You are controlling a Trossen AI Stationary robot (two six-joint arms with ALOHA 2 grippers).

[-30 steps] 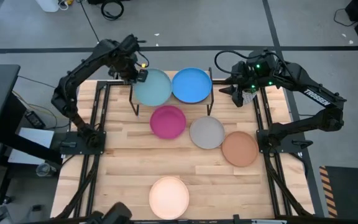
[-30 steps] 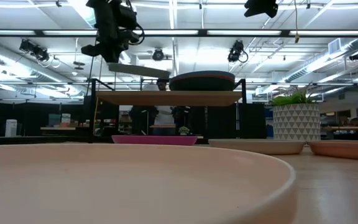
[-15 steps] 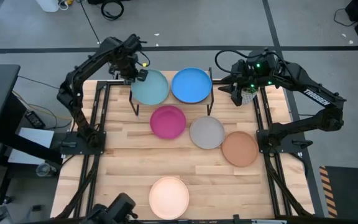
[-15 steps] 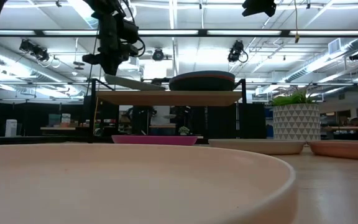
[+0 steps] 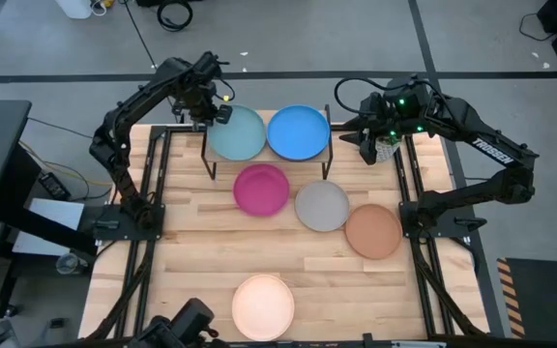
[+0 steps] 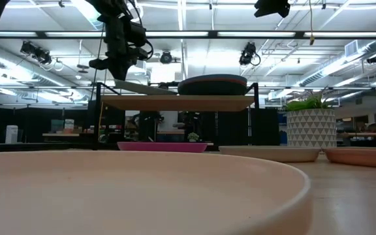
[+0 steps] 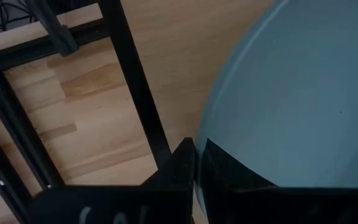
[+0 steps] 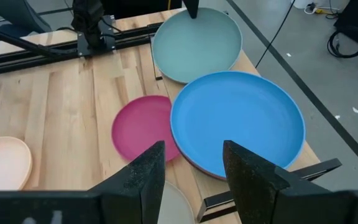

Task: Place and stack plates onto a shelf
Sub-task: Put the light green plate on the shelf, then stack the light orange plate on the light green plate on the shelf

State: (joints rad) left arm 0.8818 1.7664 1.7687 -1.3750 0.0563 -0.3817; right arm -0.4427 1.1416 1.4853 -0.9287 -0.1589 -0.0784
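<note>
My left gripper [image 5: 211,112] is shut on a light blue plate [image 5: 237,133] over the left half of the shelf [image 6: 178,102]. In the low view this plate [image 6: 145,87] slopes down from the gripper [image 6: 118,68] toward the shelf board. I cannot tell whether its low edge touches the board. A blue plate [image 5: 298,132] tops a stack on the shelf's right half, and an orange rim [image 8: 194,169] shows beneath it. My right gripper [image 5: 366,145] hangs open beyond the shelf's right end, its fingers [image 8: 145,177] empty. My left gripper pinches the light blue plate's rim [image 7: 207,133] at the plate's far left side, one finger [image 7: 178,167] outside the rim and the other over the plate's inner face. The fingers point down from above. The held edge is raised and the opposite edge [image 6: 173,93] hangs lower.
On the table in front of the shelf lie a magenta plate [image 5: 261,188], a grey one [image 5: 322,206] and a tan one [image 5: 373,231]. A cream plate [image 5: 263,305] sits by the near edge. A potted plant [image 6: 311,124] stands at the far right.
My left gripper has gone down with the light blue plate, which has sunk toward the shelf's left half and stays tilted, its free edge lowest.
</note>
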